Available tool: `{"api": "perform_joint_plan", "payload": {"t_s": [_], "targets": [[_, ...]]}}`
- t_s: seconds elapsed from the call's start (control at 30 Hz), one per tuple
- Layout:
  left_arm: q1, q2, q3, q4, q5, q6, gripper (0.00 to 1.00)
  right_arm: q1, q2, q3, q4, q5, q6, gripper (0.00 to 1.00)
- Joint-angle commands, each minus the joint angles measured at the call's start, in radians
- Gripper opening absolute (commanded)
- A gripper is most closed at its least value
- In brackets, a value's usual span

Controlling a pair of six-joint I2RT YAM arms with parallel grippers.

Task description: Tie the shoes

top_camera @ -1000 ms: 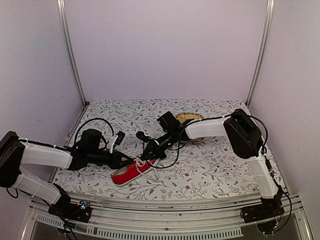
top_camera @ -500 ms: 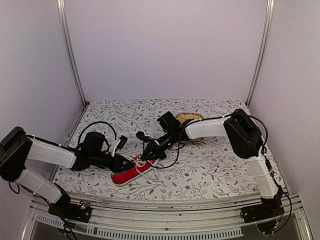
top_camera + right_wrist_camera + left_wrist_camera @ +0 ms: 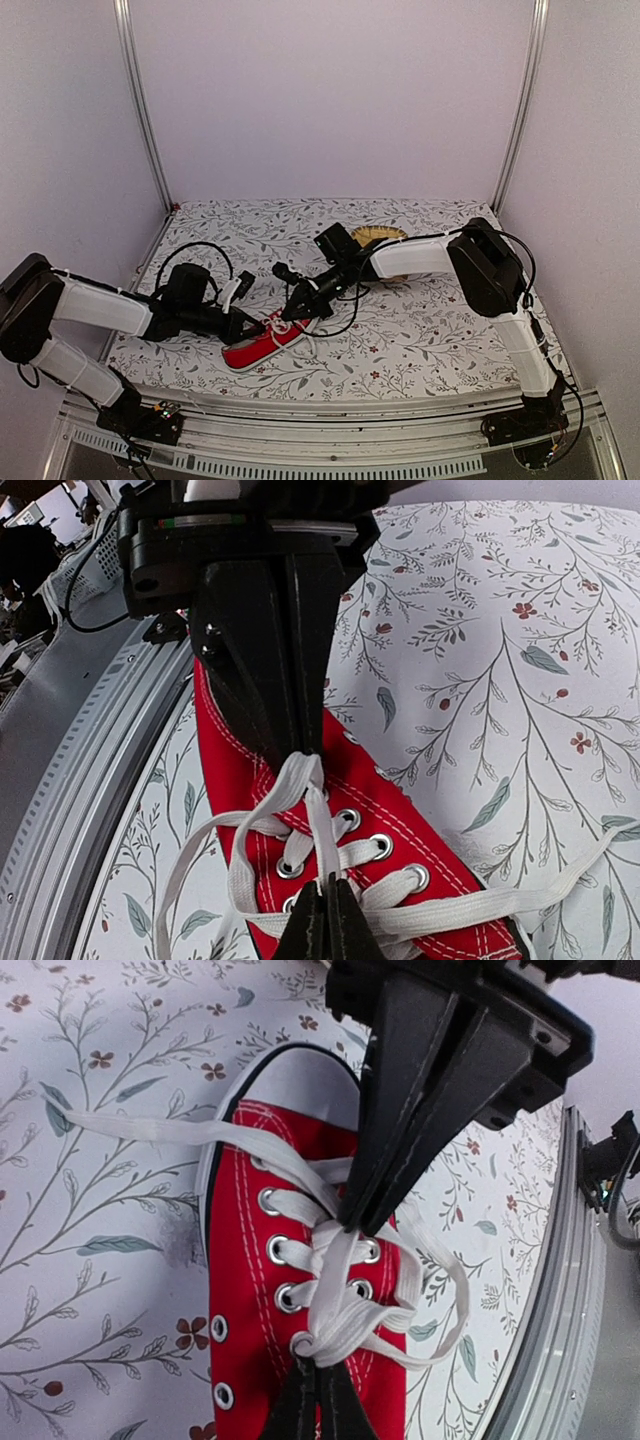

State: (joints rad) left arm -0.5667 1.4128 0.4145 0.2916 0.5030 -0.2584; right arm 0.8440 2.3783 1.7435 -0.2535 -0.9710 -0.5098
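Sneaker: your red sneaker lies on the table at about 7 o'clock from the table's middle in the top view. It sits sole down, near the front edge.
Toe cap: the white toe cap is at the end nearer the right jaws. The heel end runs under your left jaws.
Laces: the white laces are threaded through the eyelets and gathered in a bunch over the tongue. In the left wrist view one loose end trails over the table toward 10 o'clock. In the right wrist view the same loose end runs out toward 3 o'clock.
Left jaws: these are closed tight, pinching the bunch of laces at the heel-side eyelets. They reach the sneaker from 9 o'clock in the top view.
Right jaws: these are also closed tight, nipping a lace over the eyelets nearer the toe. They come down on the sneaker from 1 o'clock.
Between the jaws: a short run of lace goes straight from one pinch to the other. The two tips are near each other but apart.
Basket: the yellow basket sits at 1 o'clock from the sneaker, well apart from it. Your right arm partly hides it.
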Motion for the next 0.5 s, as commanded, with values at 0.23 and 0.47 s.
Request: {"api": "perform_joint_plan", "payload": {"t_s": [0.23,0.47], "targets": [[0.014,-0.167,-0.017,-0.096,-0.182,-0.074,0.0,-0.038,-0.169,-0.097,0.122,0.136,0.15,0.32],[0.04,-0.22,-0.01,-0.175,-0.225,-0.1,0.0,-0.073,-0.297,-0.241,0.191,0.208,0.223,0.47]]}}
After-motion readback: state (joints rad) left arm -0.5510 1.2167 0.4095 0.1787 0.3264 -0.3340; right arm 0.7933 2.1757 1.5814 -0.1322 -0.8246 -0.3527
